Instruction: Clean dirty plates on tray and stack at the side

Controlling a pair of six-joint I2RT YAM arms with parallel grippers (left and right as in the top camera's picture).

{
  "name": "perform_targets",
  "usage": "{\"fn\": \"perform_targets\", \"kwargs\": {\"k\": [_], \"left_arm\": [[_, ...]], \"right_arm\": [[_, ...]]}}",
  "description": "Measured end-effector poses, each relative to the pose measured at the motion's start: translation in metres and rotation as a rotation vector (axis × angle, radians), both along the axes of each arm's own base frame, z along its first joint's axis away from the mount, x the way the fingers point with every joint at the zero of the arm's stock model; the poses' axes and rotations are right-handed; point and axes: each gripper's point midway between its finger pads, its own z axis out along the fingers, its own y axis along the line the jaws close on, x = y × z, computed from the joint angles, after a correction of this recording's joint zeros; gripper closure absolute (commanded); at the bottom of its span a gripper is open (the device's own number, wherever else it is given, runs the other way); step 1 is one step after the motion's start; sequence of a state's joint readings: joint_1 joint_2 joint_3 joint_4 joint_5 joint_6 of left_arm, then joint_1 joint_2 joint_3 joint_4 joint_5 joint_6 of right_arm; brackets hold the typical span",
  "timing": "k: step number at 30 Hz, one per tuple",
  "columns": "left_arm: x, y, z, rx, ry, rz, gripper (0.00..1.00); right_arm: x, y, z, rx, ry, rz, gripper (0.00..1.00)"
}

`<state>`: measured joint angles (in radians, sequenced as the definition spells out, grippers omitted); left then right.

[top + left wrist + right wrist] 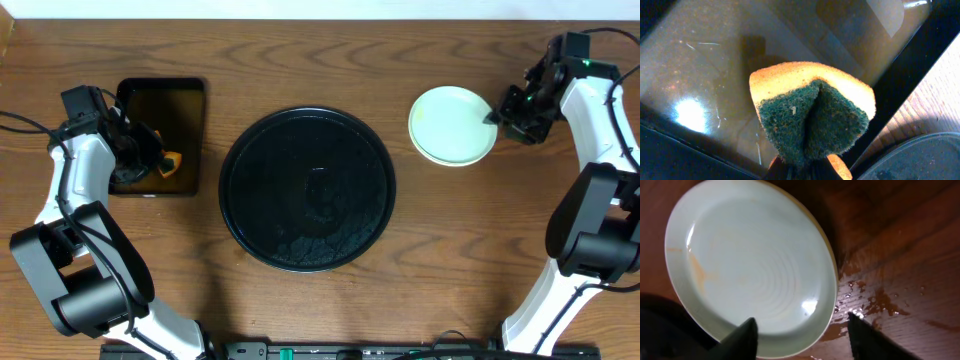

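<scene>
The large round black tray (307,188) sits mid-table with no plates on it. A stack of plates (452,125), pale mint on top, lies on the table to its right; the top plate (750,265) carries faint orange smears. My right gripper (505,118) is open and empty, its fingers (802,330) spread over the stack's right rim. My left gripper (160,160) is shut on a yellow and green sponge (812,117), held over the rectangular tray of water (700,75).
The rectangular black tray (160,137) holding brownish water stands at the left. Water drops lie on the wood (875,300) beside the plate stack. The round tray's rim (920,160) shows at the lower right of the left wrist view.
</scene>
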<state>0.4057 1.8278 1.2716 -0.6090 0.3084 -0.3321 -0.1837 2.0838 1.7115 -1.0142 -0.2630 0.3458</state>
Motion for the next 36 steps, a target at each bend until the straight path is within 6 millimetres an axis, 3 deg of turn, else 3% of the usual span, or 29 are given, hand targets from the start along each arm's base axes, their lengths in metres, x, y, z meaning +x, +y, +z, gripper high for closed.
{"fn": "perform_targets", "kwargs": {"k": [5,8,13,18,22,33,35,36], "left_arm": [[0.000,0.000,0.000,0.000,0.000,0.000,0.92],[0.000,0.000,0.000,0.000,0.000,0.000,0.92],[0.000,0.000,0.000,0.000,0.000,0.000,0.92],[0.000,0.000,0.000,0.000,0.000,0.000,0.93],[0.002,0.001,0.000,0.007,-0.009,-0.006,0.92],[0.028,0.012,-0.001,0.053,-0.106,-0.017,0.92],[0.033,0.014,0.001,0.064,-0.128,-0.018,0.85],[0.035,0.015,0.002,0.068,-0.137,-0.019,0.76]], "right_arm": [[-0.001,0.020,0.001,0.032,0.000,0.061,0.28],[-0.004,0.048,0.004,0.088,-0.005,0.148,0.25],[-0.013,0.108,0.007,0.135,-0.003,0.319,0.01],[-0.026,0.179,0.007,0.127,-0.023,0.507,0.01],[-0.034,0.224,0.005,0.074,-0.058,0.630,0.01],[-0.054,0.294,0.001,-0.116,-0.150,0.821,0.01],[-0.058,0.305,0.001,-0.125,-0.165,0.846,0.01],[-0.060,0.311,0.001,-0.127,-0.174,0.859,0.01]]}}
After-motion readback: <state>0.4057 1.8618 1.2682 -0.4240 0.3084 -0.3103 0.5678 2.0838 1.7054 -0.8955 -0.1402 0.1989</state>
